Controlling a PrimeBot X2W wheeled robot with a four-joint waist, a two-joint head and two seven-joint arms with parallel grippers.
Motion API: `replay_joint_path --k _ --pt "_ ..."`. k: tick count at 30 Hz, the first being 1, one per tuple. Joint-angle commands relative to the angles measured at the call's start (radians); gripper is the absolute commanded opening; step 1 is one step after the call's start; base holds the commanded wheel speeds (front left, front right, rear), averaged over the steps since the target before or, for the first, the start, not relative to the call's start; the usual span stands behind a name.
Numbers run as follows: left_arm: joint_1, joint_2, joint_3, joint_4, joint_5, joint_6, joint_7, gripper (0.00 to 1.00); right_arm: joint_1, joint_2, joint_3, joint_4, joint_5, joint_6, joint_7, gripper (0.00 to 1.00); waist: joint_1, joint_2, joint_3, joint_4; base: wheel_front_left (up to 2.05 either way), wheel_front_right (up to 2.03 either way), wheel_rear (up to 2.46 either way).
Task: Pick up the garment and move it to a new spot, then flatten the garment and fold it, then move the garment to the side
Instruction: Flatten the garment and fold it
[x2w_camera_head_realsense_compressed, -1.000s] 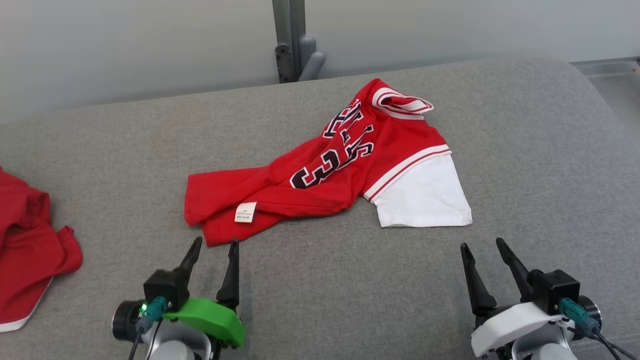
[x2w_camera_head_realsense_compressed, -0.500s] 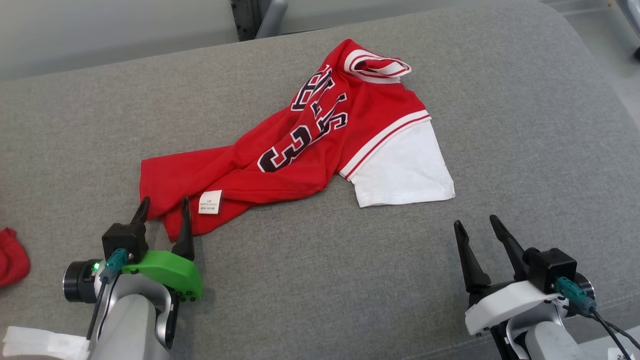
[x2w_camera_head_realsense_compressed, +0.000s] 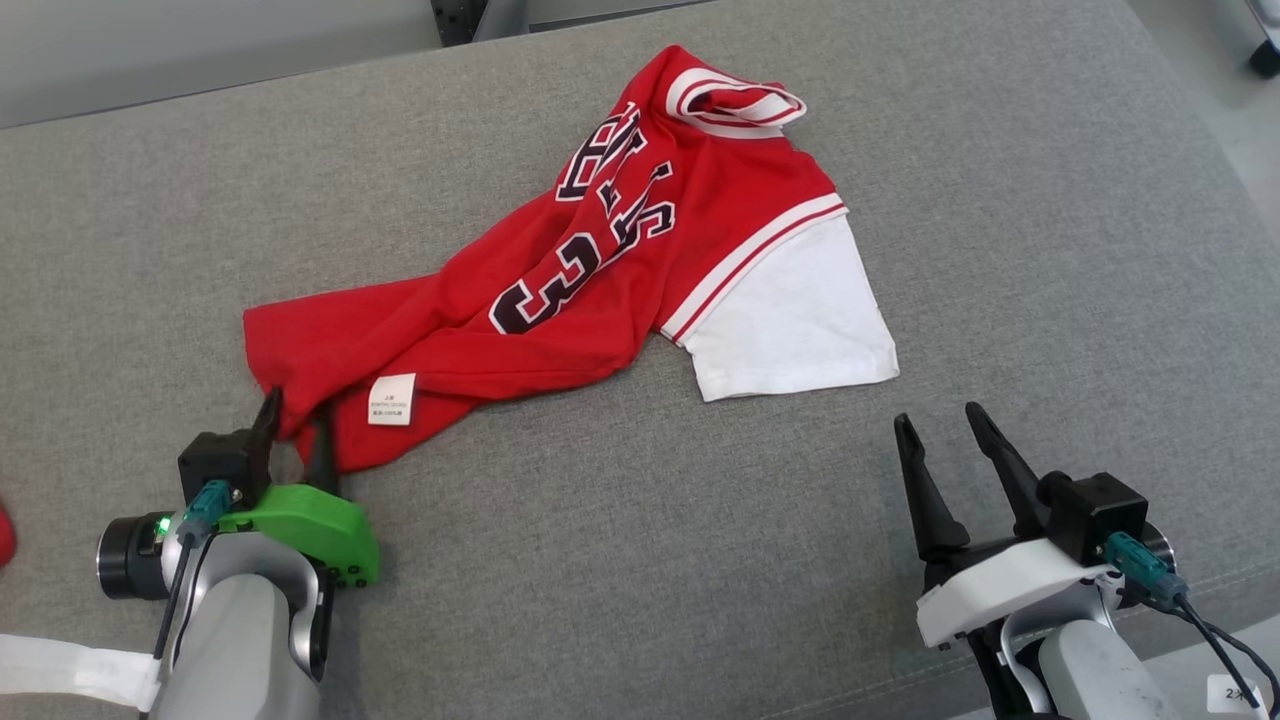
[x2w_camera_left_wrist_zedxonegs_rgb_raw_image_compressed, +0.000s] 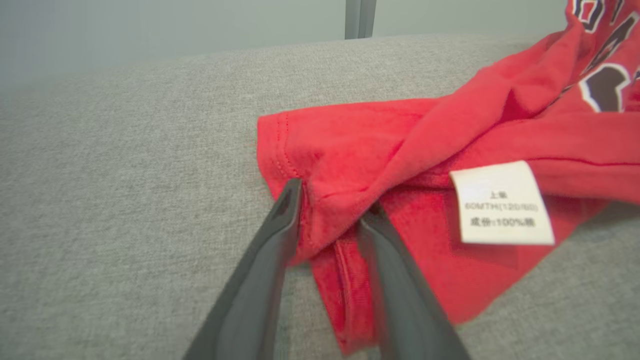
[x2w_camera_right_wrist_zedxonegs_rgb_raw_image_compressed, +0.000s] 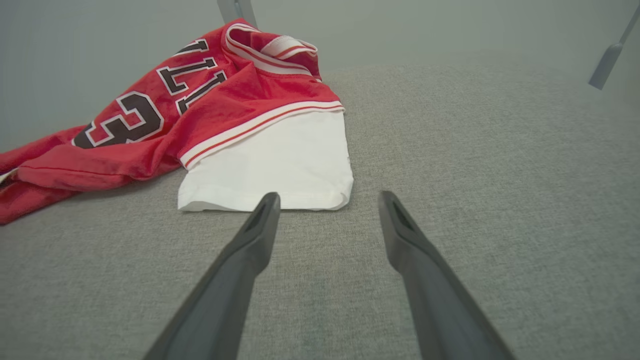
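The garment (x2w_camera_head_realsense_compressed: 600, 270) is a red jersey with dark numerals, a white sleeve and a white care label, lying crumpled on the grey cushion (x2w_camera_head_realsense_compressed: 640, 560). My left gripper (x2w_camera_head_realsense_compressed: 296, 410) is at its near left corner. In the left wrist view the two fingers (x2w_camera_left_wrist_zedxonegs_rgb_raw_image_compressed: 280, 225) stand on either side of the folded red hem (x2w_camera_left_wrist_zedxonegs_rgb_raw_image_compressed: 330, 220), with cloth between them and the jaws partly narrowed. My right gripper (x2w_camera_head_realsense_compressed: 938, 415) is open and holds nothing. It sits just short of the white sleeve (x2w_camera_right_wrist_zedxonegs_rgb_raw_image_compressed: 280, 165), with the right gripper's tips (x2w_camera_right_wrist_zedxonegs_rgb_raw_image_compressed: 330, 196) near the sleeve's edge.
A scrap of another red cloth (x2w_camera_head_realsense_compressed: 3, 535) shows at the far left edge. A white strip (x2w_camera_head_realsense_compressed: 60, 670) lies by my left forearm. A metal post (x2w_camera_head_realsense_compressed: 470, 15) stands behind the cushion. The cushion's front edge runs near my right wrist.
The head camera has tilted down and shifted. My left gripper has moved forward onto the garment's near corner, and its fingers have drawn closer together around the hem. The right gripper stays open.
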Motion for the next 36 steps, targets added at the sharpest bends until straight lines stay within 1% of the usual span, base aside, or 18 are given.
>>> replay_joint_path --k 1,6,11,15,18,19,20,21,22,24,27,32,36 --pt "-0.015 0.008 0.007 -0.003 0.006 0.003 0.000 0.00 -0.010 0.002 0.002 -0.006 0.004 -0.001 -0.003 1.00 0.0000 0.0000 0.002 -0.001 0.00 0.00 0.00" --pt "-0.029 0.010 0.022 -0.067 0.010 -0.014 0.000 0.00 -0.011 0.007 0.009 -0.015 0.015 -0.001 -0.003 1.00 0.0000 0.0000 0.004 0.001 0.00 0.00 0.00" --pt "-0.069 0.018 0.038 -0.134 0.022 -0.021 0.000 0.00 -0.007 0.011 0.017 -0.008 0.025 -0.001 -0.003 1.00 0.0000 0.0000 0.005 0.004 0.00 0.00 0.00" --pt "-0.144 0.042 0.031 -0.127 0.045 -0.025 0.000 0.00 -0.020 0.013 0.034 0.002 0.028 -0.001 -0.003 1.00 0.0000 0.0000 0.016 -0.007 0.00 0.00 0.00" --pt "-0.222 0.066 0.021 -0.075 0.063 -0.026 0.000 0.00 -0.027 0.013 0.048 0.014 0.036 -0.001 -0.003 1.00 0.0000 0.0000 0.035 -0.028 0.00 0.00 0.00" --pt "-0.253 0.071 0.019 -0.048 0.061 -0.029 0.000 0.03 -0.033 0.013 0.052 0.019 0.039 -0.001 -0.003 1.00 0.0000 0.0000 0.043 -0.036 0.00 0.00 0.00" --pt "-0.285 0.081 0.016 -0.020 0.065 -0.031 0.000 0.38 -0.039 0.013 0.056 0.023 0.039 -0.001 -0.003 1.00 0.0000 0.0000 0.052 -0.046 0.00 0.00 0.00" --pt "-0.316 0.089 0.017 0.014 0.065 -0.030 0.000 1.00 -0.045 0.012 0.059 0.027 0.041 -0.001 -0.003 1.00 0.0000 0.0000 0.061 -0.053 0.00 0.00 0.00" --pt "-0.365 0.105 0.026 0.102 0.057 -0.019 0.000 1.00 -0.055 0.012 0.060 0.036 0.047 -0.001 -0.003 1.00 0.0000 0.0000 0.076 -0.068 0.00 0.00 0.00" --pt "-0.413 0.114 0.036 0.150 0.049 -0.012 0.000 1.00 -0.058 0.013 0.057 0.042 0.051 -0.001 -0.003 1.00 0.0000 0.0000 0.081 -0.080 0.00 0.00 0.00" --pt "-0.414 0.115 0.051 0.196 0.035 0.002 0.000 1.00 -0.054 0.015 0.047 0.049 0.054 -0.001 -0.003 1.00 0.0000 0.0000 0.076 -0.085 0.00 0.00 0.00" --pt "-0.359 0.092 0.073 0.201 0.007 0.010 0.000 1.00 -0.035 0.018 0.039 0.061 0.054 -0.001 -0.003 1.00 0.0000 0.0000 0.049 -0.066 0.00 0.00 0.00" --pt "-0.303 0.066 0.105 0.180 -0.028 0.003 0.000 1.00 -0.039 0.019 0.043 0.065 0.056 -0.001 -0.003 1.00 0.0000 0.0000 0.033 -0.046 0.00 0.00 0.00"
